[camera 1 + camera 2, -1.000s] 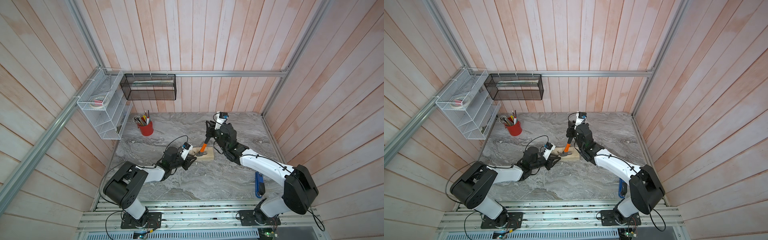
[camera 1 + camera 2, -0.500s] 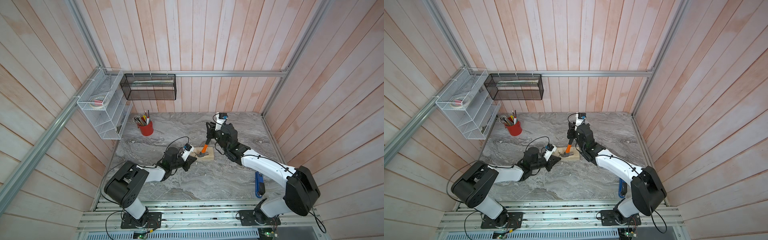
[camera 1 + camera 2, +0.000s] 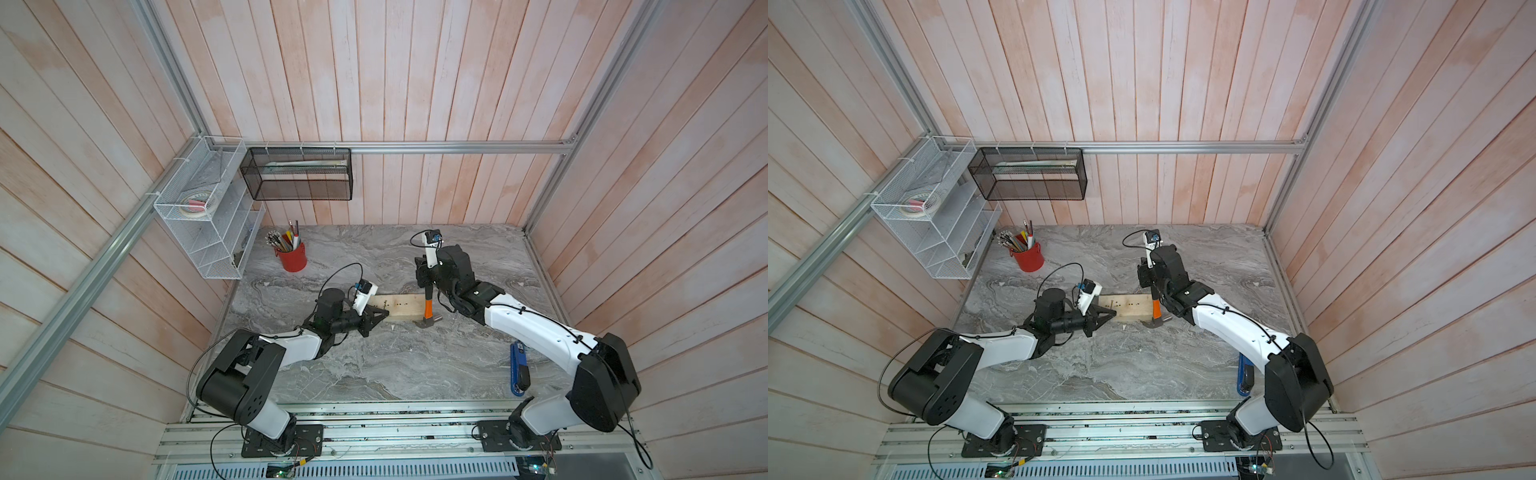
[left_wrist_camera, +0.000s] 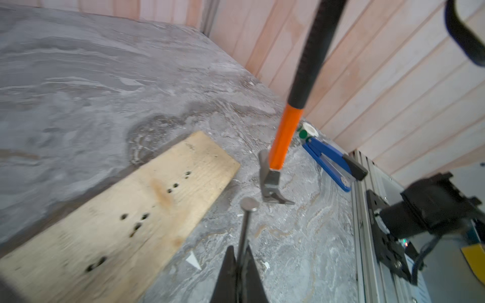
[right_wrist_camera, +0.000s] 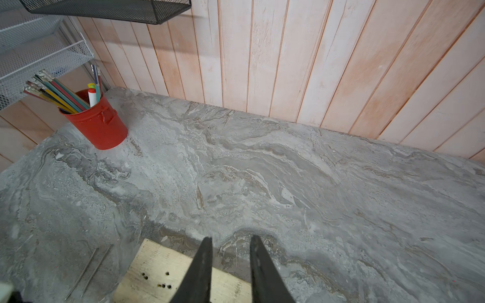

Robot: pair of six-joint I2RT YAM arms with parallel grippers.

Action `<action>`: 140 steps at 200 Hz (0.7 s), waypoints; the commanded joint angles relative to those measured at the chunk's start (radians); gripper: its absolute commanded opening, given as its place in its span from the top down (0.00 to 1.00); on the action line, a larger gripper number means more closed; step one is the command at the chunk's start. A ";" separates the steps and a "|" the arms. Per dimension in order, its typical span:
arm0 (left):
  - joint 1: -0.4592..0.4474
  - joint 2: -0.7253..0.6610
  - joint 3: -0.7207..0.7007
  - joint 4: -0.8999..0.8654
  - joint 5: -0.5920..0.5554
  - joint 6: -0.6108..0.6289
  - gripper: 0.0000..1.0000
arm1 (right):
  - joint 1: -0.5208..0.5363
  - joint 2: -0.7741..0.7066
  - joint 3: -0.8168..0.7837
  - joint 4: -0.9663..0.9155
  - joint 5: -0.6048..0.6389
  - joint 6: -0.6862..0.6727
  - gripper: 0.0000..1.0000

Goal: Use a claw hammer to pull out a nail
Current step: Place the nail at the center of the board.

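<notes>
The claw hammer (image 3: 427, 307) (image 3: 1156, 309) hangs upright with its black grip inside my right gripper (image 3: 426, 282) (image 3: 1152, 284), which is shut on it. Its steel head (image 4: 271, 186) hovers just past the right end of the wooden block (image 3: 399, 306) (image 4: 118, 223). The block shows several empty nail holes. My left gripper (image 4: 240, 249) (image 3: 384, 312) is shut on a nail (image 4: 246, 223), head pointing away, over bare table beside the block's front edge. In the right wrist view, the right gripper (image 5: 229, 240) shows only its two fingers; the hammer is out of that frame.
Two loose nails (image 5: 89, 270) lie on the marble table left of the block. A red pencil cup (image 3: 293, 257) (image 5: 98, 126) stands at the back left. A blue hand tool (image 3: 518, 368) (image 4: 330, 162) lies front right. A white wire rack (image 3: 208, 208) and a black mesh basket (image 3: 299, 174) hang on the walls.
My left gripper has closed onto the nail. The right arm has carried the hammer rightward, from over the block to just past its right end.
</notes>
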 commanded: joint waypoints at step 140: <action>0.069 0.114 0.191 -0.631 -0.377 -0.323 0.97 | -0.204 0.376 0.204 -0.222 -0.038 0.117 1.00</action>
